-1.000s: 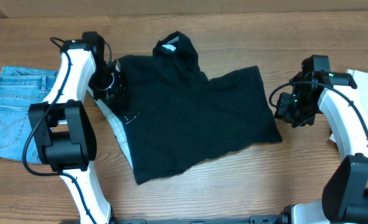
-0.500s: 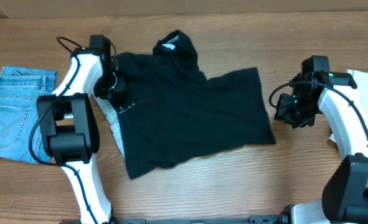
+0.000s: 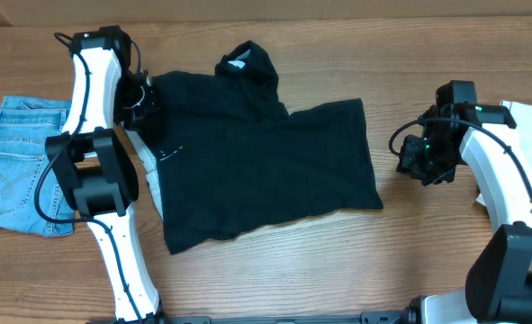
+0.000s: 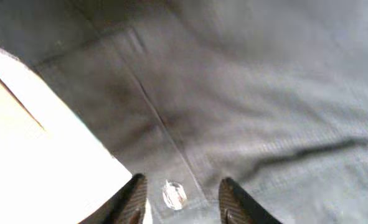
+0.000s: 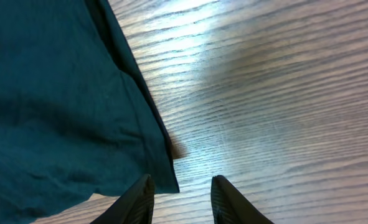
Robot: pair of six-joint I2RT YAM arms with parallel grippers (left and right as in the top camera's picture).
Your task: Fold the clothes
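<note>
Right, the clothes point(image 3: 256, 171) lie spread flat on the bench point(image 3: 338, 279), left of its middle. It is one black garment. Its neck points to the far edge, and its hem runs toward the near-left corner. The long axis runs along the bench's length, tilted a little so the right end sits farther from me than the left. A small white label point(image 3: 238, 63) shows inside the neck (too small for me to read any writing). A strip of pale cloth point(image 3: 148, 171) peeks out under the garment's left edge.

The left gripper point(image 3: 144, 101) is at the garment's far-left corner. In the left wrist view its fingers point(image 4: 134, 200) stand apart with their tips down at the black fabric. A small clear button point(image 4: 173, 195) sits between them, and I see no fold clamped.

The right gripper point(image 3: 419, 157) hangs just beyond the garment's right edge, toward the right side of the bench. Its fingers point(image 5: 224, 199) are released and hold nothing. Bare wood lies between them, and the garment's corner is just to their left.

Light-blue jeans point(image 3: 13, 162) lie at the left edge. A white garment point(image 3: 531, 117) lies at the right edge.
</note>
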